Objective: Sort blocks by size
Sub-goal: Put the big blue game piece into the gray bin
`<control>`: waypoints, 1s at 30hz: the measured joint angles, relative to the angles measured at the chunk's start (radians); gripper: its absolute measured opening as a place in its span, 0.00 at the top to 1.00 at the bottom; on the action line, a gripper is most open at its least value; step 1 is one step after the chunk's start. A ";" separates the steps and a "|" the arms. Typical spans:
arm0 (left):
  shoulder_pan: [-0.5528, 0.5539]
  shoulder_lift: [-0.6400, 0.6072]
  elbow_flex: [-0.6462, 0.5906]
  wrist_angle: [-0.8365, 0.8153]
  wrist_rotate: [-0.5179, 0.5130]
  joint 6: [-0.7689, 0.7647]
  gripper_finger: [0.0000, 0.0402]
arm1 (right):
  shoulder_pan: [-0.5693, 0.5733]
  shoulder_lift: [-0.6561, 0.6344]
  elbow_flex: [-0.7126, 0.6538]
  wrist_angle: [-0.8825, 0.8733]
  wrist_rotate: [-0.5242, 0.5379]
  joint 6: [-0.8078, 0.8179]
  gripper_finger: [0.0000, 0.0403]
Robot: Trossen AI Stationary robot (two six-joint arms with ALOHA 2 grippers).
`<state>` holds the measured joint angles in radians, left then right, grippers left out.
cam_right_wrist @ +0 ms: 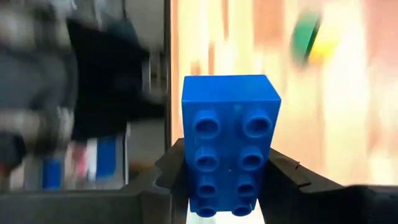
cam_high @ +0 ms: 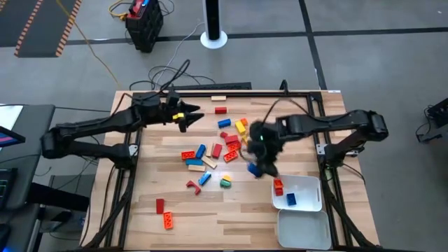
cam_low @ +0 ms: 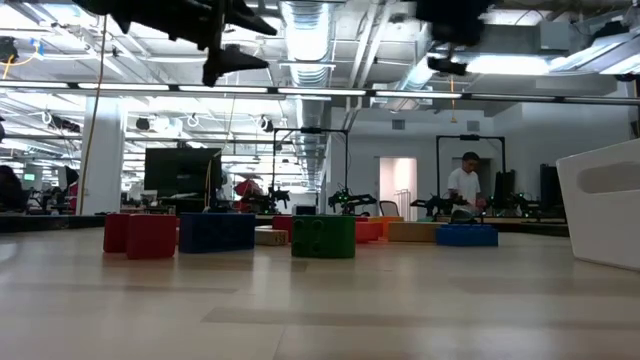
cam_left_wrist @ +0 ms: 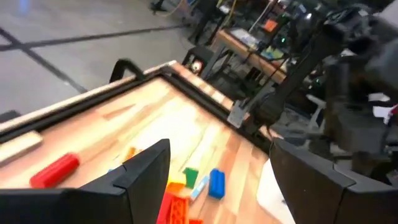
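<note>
Wooden planks made up the table [cam_high: 231,210], which from above we saw whole, with both arms reaching in over a loose scatter of blocks [cam_high: 213,150] in red, orange, blue, yellow, green and tan; the level view gave only a row of bricks on edge and a person standing far back in the room. Two white trays [cam_high: 305,210] sat at the table's near right corner, the farther one already holding a red and a blue brick, a detail the level view hid behind the tray's wall. Above the table's far left part, well clear of the bricks below, we found the left gripper [cam_high: 187,116] with its fingers spread wide and nothing between them; its wrist camera confirmed the gap, with a red block [cam_left_wrist: 55,170] and other bricks lying beyond. Over the right edge of the scatter, just beside the trays, the right gripper [cam_high: 260,168] appeared blurred from above, but its own camera showed us the fingers pressed on both sides of a blue block [cam_right_wrist: 229,143], eight studs facing the lens, lifted off the wood.
</note>
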<state>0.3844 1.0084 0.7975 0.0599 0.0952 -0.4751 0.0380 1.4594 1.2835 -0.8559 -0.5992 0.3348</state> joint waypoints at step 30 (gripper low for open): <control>0.220 -0.047 0.000 -0.213 0.317 0.144 0.34 | 0.666 0.001 -0.163 0.142 0.202 1.272 0.58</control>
<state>0.6046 0.9610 0.7975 -0.1529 0.4120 -0.3312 0.7035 1.4609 1.1208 -0.7139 -0.3975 1.6066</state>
